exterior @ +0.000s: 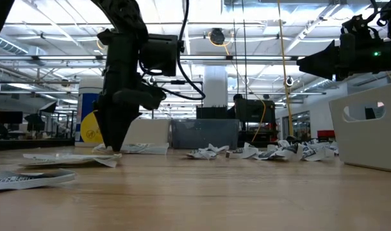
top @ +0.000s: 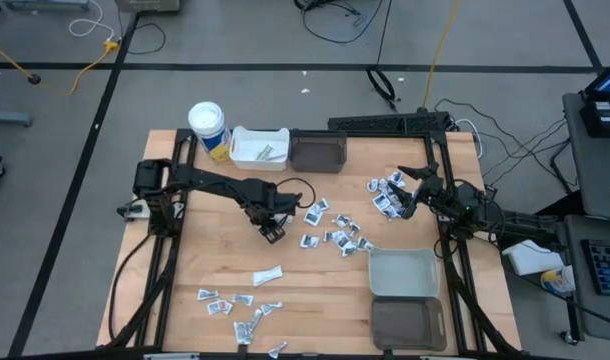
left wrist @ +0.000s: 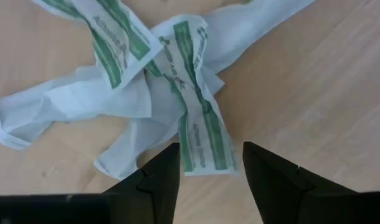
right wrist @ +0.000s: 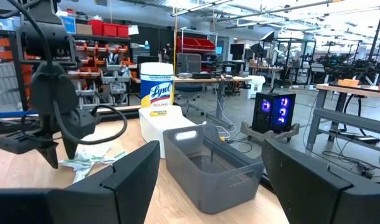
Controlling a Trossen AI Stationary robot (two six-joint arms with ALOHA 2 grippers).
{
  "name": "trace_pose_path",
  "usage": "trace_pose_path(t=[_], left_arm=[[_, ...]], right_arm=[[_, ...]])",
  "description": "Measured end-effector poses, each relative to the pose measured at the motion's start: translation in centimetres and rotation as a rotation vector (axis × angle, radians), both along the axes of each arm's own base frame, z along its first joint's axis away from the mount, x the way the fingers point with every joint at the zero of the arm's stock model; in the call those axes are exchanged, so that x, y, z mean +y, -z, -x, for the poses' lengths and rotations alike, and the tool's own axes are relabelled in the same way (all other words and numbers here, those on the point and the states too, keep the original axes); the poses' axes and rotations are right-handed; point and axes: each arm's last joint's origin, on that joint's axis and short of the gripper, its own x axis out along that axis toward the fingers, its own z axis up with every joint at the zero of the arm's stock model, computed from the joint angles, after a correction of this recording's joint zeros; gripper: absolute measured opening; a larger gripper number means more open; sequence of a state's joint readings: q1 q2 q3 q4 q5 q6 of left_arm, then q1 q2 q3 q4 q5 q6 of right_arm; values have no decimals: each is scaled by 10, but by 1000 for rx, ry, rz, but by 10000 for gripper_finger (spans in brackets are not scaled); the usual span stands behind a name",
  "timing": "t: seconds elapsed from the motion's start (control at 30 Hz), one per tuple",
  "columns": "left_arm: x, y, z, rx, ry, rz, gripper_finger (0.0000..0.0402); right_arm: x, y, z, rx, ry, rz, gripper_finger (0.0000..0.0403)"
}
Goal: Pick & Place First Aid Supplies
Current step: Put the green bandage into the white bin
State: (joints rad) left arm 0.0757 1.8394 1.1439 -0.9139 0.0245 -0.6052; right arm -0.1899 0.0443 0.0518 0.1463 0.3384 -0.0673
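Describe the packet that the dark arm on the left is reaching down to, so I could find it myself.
Start at the white tub with the yellow band at the table's far edge, then come toward the middle, where the left hand points down at the wood. Between its fingers lies a crumpled white packet with green printed stripes, apart from the blue-printed square packets scattered toward the right.

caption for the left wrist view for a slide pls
Left gripper, fingers apart, straddling the end of a green-striped white packet in a crumpled cluster on the wooden table.

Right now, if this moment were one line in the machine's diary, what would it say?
left gripper: down at table, fingers open astride a green-striped white packet | right gripper: open, raised over packet pile | white bin: holds packets
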Motion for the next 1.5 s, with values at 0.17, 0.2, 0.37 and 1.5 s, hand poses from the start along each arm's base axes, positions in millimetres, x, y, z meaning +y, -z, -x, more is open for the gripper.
trace_pose_path(t=[0.17,0.2,0.37,1.5], left_arm=[[1,0,0,0,3,-1,138],[0,0,0,1,8,-1,130],[0,0,0,0,23,0,84],[0,-76,45,-81,183,164,2]], right_arm=[[0,0,0,0,0,0,279],[0,0,0,0,0,0,279],[0,0,0,0,0,0,279],[0,0,0,0,0,0,279]])
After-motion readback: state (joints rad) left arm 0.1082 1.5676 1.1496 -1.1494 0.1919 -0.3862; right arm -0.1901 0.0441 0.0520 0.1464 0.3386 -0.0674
